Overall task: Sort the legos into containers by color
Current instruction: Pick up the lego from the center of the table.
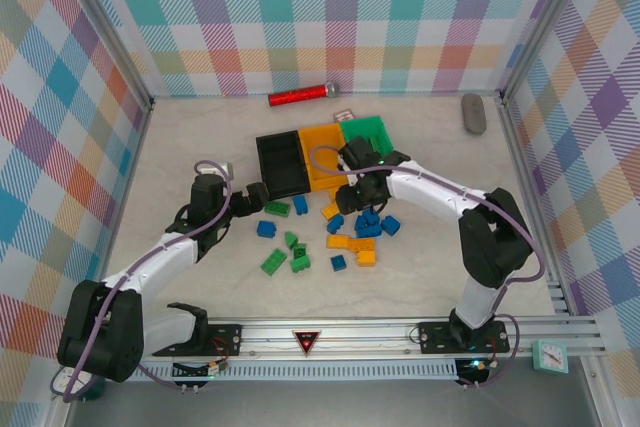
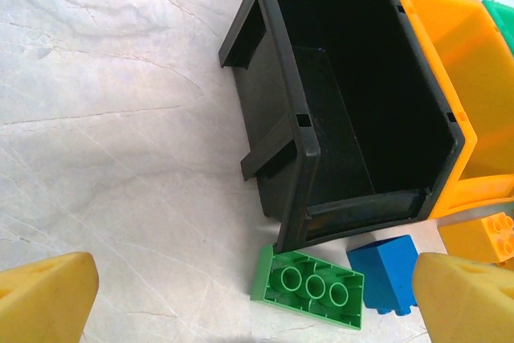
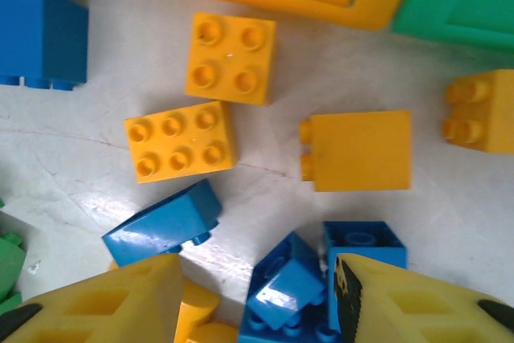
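**While both grippers hang over the pile, the green brick is the left arm's to take**

Since the legos (image 1: 330,237) lie scattered on the table (image 1: 180,147) between the arm bases and the bins, I start at the near side.

My left gripper (image 2: 257,299) stands spread as wide as it goes, with nothing in it and touching nothing. A green brick (image 2: 309,285) lies straight ahead of it, between the two fingers, nearer the right one. Its long axis runs across the gap from one finger toward the other, tilted a little. A single blue brick (image 2: 389,272) sits just beside it on the right.

My right gripper (image 3: 257,279) has its jaws parted partway. A clump of blue bricks (image 3: 285,291) lies on the table in the gap between them. I see no pinch on any of them, so I judge that hand unloaded. Three yellow bricks (image 3: 181,140) lie just past the clump, toward the bins.

Farther on stands the row of bins. The black bin (image 2: 281,70) is on the left, its near corner just beside the green brick. The orange bin (image 1: 322,137) is next, and the green bin (image 1: 370,130) is on the right.

The left arm is nearer the green brick, yet its bin lies across the row, on the right arm's side. That would be a long carry, I reckon.

At the back wall, a red cylinder (image 1: 300,96) and a grey oval object (image 1: 473,112) lie well apart from all this.
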`<state>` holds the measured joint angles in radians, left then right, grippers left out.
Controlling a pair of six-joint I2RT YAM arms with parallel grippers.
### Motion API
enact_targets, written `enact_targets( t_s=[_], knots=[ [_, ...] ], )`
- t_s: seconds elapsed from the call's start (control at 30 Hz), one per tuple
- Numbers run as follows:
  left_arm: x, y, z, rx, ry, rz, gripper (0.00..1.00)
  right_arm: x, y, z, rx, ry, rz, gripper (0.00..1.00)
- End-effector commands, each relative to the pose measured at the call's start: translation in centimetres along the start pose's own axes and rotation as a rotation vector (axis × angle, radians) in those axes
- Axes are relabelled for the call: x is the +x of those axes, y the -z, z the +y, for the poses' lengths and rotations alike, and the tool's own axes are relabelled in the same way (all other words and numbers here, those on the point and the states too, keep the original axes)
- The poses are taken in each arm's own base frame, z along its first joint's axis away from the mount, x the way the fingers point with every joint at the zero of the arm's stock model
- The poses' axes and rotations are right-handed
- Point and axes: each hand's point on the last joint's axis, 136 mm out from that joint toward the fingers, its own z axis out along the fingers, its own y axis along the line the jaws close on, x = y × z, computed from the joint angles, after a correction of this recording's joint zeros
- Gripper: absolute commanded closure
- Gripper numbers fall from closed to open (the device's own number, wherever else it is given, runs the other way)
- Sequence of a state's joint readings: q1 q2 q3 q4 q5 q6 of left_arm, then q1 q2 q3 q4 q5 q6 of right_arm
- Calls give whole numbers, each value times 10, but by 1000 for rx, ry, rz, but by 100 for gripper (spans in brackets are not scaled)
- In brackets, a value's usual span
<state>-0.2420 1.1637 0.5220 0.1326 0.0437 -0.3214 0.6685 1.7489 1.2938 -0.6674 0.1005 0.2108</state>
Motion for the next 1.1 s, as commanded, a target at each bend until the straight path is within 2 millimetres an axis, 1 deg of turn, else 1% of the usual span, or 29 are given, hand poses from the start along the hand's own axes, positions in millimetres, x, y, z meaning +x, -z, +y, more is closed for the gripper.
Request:
enact_targets(
  t_s=[0.0,0.13,0.2,0.33,0.5,0.63,0.73,0.83,1.0,1.07],
  knots=[
    [-7,3,-9,30,-8,-19,0,-3,-18,-20,105,-34,12,44],
    [-8,4,-7,18,-12,-24,0,-11,-28,-38,218,-28,20,39],
    [-8,5,-10,34,-9,-26,0,-11,-33,-41,207,-39,29,39],
    [-9,5,-8,23,-13,-30,0,-7,-44,-44,200,-57,66,40],
    [-10,7,-10,32,-14,-31,0,-9,-60,-38,154,-59,89,40],
    [-9,5,-7,13,-14,-24,0,-13,-65,-32,119,-62,80,46],
    [-9,5,-9,25,-12,-21,0,-17,-61,-29,112,-54,67,57],
    [-7,4,-8,26,-6,-21,0,-20,-49,-27,99,-57,48,63],
    [-9,5,-7,16,-8,-24,0,-29,-16,-27,93,-60,-22,65],
    [-8,5,-8,24,-7,-25,0,-37,-3,-22,68,-66,-53,65]
  ],
)
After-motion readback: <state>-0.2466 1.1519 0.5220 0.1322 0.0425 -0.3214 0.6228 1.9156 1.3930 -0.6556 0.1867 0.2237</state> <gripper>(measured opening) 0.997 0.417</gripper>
